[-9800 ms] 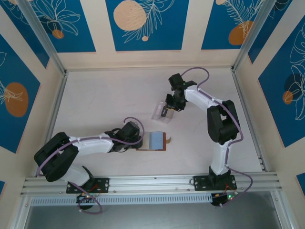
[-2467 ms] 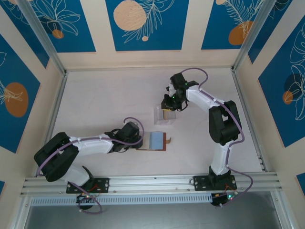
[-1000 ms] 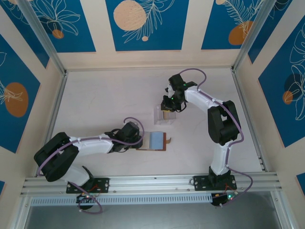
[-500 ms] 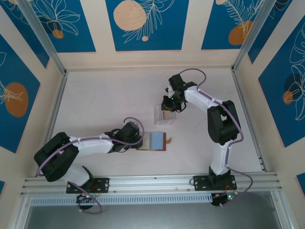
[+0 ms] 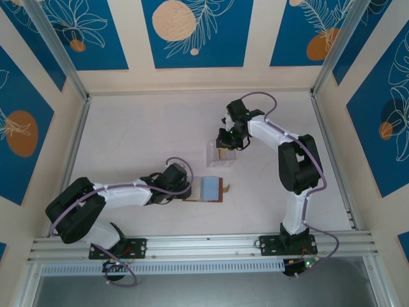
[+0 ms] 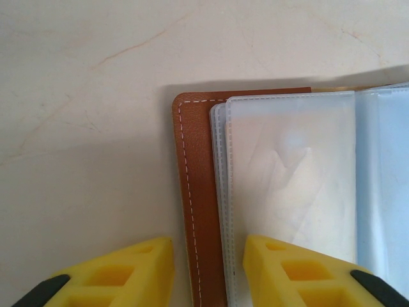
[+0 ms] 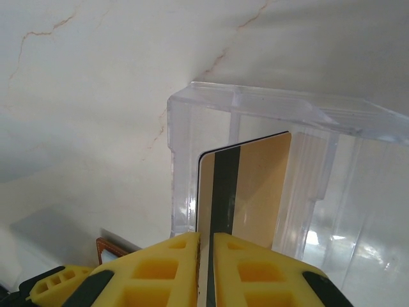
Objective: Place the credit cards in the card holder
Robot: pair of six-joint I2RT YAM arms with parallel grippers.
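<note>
Top external is set above and behind the arm bases [image 5: 284, 246], angled down, with the whole bench [image 5: 140, 134] covered. Left wrist is aimed past the left tool [image 6: 208, 252], close on the card holder [image 6: 198, 192] edge. Right wrist is aimed past the right tool [image 7: 206, 243] at the credit card [image 7: 262, 185] in the clear stand [image 7: 307, 115], close. A card holder corner is shared by both wrist views.

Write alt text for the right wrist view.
The right pincer, yellow-fingered, is slightly open at the edge of a gold card with a dark stripe, which stands in a clear plastic stand on a pale veined table. A brown corner of the card holder shows at lower left.
</note>
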